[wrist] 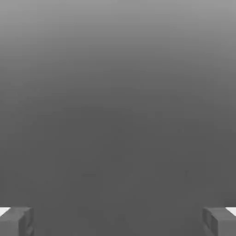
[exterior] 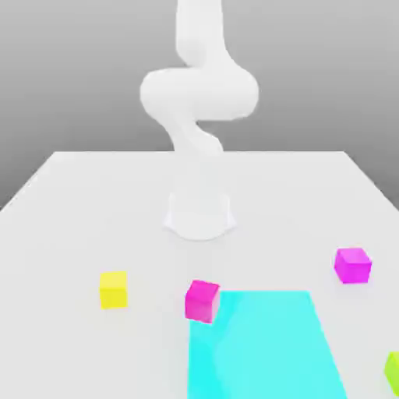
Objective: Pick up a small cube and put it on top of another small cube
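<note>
- Gripper [wrist: 118,221]: released, fingers spread wide, nothing between them.
- Green cube [exterior: 393,373]: on the table [exterior: 101,210], at the exterior view's right edge, partly cut off by the frame; not gripped.
- Purple cube [exterior: 353,266]: on the table, farther back than the green cube, apart from it; top face bare and ready for stacking.
- Risk: wrong pick. Probable cause: confusion of the green cube with the yellow cube [exterior: 113,290].
- Risk: wrong stacking base. Probable cause: similar colour of the pink cube [exterior: 203,301], beside the blue patch [exterior: 265,343].
- Risk: corner grip, with twist or slip on lifting. Probable cause: fingers not squared to the green cube's faces.
- Risk: cube knocked away during descent. Probable cause: poor centring over the green cube.
- Risk: purple cube pushed aside. Probable cause: carry too low on approach.
- Risk: toppled stack. Probable cause: off-centre placement, or release too high above the purple cube.
</note>
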Controlling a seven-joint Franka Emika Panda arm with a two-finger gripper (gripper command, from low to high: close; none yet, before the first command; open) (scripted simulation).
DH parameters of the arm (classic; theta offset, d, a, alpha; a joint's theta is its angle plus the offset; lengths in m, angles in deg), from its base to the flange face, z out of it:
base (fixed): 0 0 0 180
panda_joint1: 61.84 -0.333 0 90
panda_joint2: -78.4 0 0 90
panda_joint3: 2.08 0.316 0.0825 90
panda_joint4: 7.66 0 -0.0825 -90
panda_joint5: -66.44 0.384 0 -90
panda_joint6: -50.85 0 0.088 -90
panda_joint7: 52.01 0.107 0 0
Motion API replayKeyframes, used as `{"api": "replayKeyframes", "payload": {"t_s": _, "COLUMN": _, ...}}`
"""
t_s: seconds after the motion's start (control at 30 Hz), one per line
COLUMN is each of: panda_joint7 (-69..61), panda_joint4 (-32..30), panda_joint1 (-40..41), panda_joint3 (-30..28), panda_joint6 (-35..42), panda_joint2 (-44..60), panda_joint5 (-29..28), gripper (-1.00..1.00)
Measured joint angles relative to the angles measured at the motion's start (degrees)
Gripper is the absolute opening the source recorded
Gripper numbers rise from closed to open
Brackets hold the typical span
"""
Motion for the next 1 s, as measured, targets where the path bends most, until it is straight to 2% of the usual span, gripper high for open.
{"api": "replayKeyframes", "payload": {"t_s": 0.3, "panda_joint7": -17.86, "panda_joint4": 2.03, "panda_joint1": -10.35, "panda_joint3": -1.31, "panda_joint6": -4.45, "panda_joint2": 19.11, "panda_joint5": 4.24, "gripper": 0.0}}
{"api": "replayKeyframes", "payload": {"t_s": 0.6, "panda_joint7": -33.94, "panda_joint4": 4.0, "panda_joint1": -17.54, "panda_joint3": 1.36, "panda_joint6": -8.91, "panda_joint2": 37.77, "panda_joint5": 6.36, "gripper": 0.0}}
{"api": "replayKeyframes", "payload": {"t_s": 0.8, "panda_joint7": -42.01, "panda_joint4": 5.22, "panda_joint1": -21.28, "panda_joint3": 3.49, "panda_joint6": -12.15, "panda_joint2": 50.03, "panda_joint5": 3.93, "gripper": 0.0}}
{"api": "replayKeyframes", "payload": {"t_s": 1.0, "panda_joint7": -47.47, "panda_joint4": 6.45, "panda_joint1": -24.83, "panda_joint3": 5.22, "panda_joint6": -15.35, "panda_joint2": 62.14, "panda_joint5": -2.33, "gripper": 0.0}}
